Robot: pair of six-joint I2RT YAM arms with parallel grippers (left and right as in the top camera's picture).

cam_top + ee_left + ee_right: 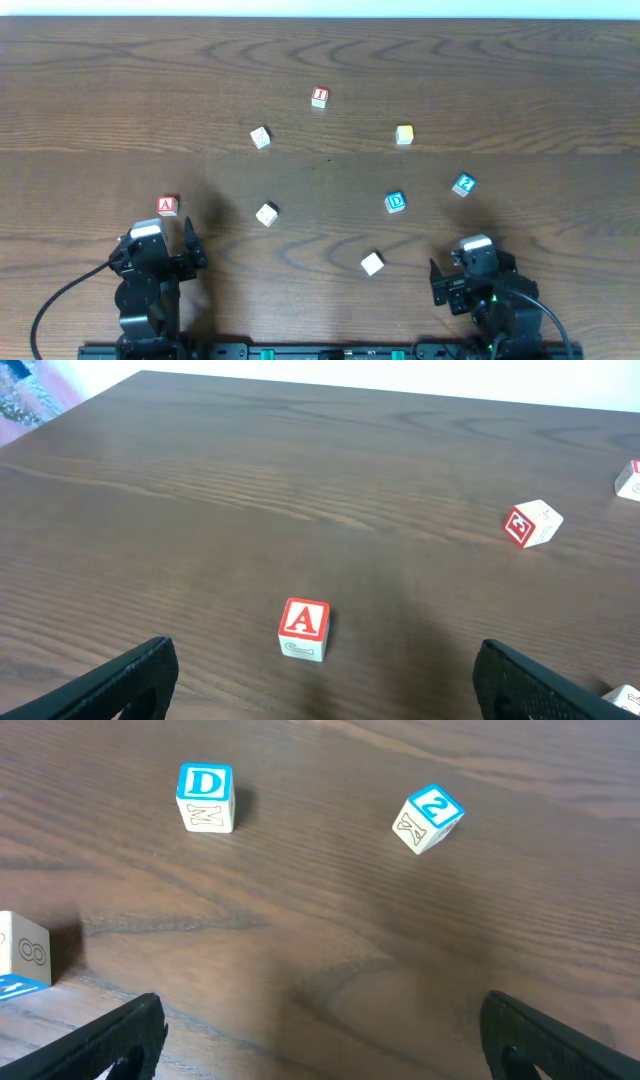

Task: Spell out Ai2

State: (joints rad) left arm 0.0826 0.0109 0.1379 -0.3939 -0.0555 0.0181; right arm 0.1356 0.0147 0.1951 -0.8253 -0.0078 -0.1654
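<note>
The A block [168,206] sits at the left of the surface [100,80], red letter up, just ahead of my left claw [325,690]. From the left wrist camera it lines up with the gap between the fingers [120,680], apart from both.

The I block [319,97] lies far back near the middle, well apart from the A. The 2 block [463,184] is on the right, ahead of my right claw [325,1045] and turned at an angle. A blue D block [396,202] lies near it on its left.

Both claws stand wide open and empty.

Around these I see a yellow block [404,134] between the I and the 2. A pale block [260,137] lies left of the I, a second pale block [267,213] is nearer me, and a white block [372,263] sits below the D.
</note>
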